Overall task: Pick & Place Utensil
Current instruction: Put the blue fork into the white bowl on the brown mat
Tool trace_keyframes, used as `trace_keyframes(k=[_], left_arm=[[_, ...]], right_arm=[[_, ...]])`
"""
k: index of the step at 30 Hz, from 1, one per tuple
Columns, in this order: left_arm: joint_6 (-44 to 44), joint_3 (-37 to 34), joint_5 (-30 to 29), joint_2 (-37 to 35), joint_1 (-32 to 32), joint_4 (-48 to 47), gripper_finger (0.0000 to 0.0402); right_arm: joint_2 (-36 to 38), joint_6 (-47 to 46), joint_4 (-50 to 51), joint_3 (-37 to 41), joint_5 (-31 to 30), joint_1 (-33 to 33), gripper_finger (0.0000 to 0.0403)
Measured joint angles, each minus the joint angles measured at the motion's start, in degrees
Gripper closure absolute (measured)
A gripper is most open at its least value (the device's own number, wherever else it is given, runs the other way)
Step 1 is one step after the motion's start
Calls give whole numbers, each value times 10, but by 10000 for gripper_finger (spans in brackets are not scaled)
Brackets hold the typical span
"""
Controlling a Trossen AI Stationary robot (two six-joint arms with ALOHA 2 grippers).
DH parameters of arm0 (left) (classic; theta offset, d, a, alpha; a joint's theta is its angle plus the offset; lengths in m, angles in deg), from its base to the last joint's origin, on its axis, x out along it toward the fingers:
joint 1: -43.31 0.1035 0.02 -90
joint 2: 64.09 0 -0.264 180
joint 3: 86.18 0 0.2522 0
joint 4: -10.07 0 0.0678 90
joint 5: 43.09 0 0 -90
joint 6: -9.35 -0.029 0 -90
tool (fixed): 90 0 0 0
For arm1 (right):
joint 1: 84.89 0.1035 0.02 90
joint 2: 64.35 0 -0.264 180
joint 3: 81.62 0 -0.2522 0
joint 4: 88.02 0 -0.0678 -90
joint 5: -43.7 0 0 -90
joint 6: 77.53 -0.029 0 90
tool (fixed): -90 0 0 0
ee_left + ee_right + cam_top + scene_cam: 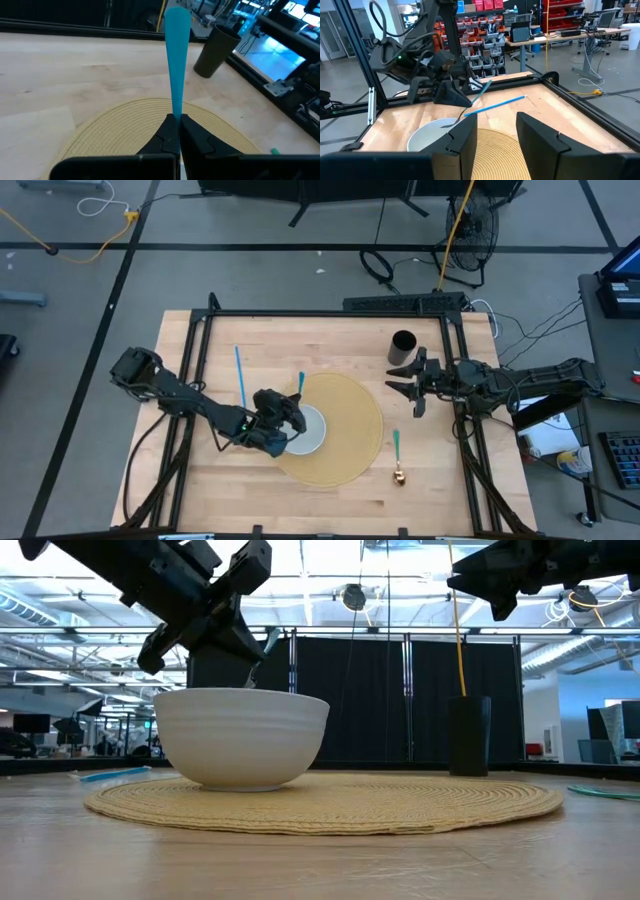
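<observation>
The left arm reaches in from nine o'clock, elbow bent, and its gripper (277,423) hangs over the nine-o'clock rim of the bowl (305,430), tilted downward. Its jaws are pinched tight on a utensil (176,60), whose blue handle rises from the fingers (197,137) while the metal end angles down into the bowl. The bowl sits on the mat (350,430) at the centre of the surface (200,480).

The right arm stretches in from three o'clock and waits high above the surface, its gripper (408,383) partly open and holding nothing, just at six o'clock of the cup (403,345).

A blue stick (240,378) lies at ten o'clock of the bowl. A spoon (397,458) lies off the mat at four o'clock.
</observation>
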Motion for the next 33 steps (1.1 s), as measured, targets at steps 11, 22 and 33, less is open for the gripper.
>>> trace_keyframes(k=[11, 22, 33], left_arm=[[-7, -1, -1, 44, -17, 25, 399], [4, -1, -7, 58, -14, 34, 399], [28, -1, 0, 99, -11, 45, 399]], right_arm=[[0, 4, 0, 0, 0, 0, 273], [0, 4, 0, 0, -1, 0, 273], [0, 1, -5, 27, -2, 0, 273]])
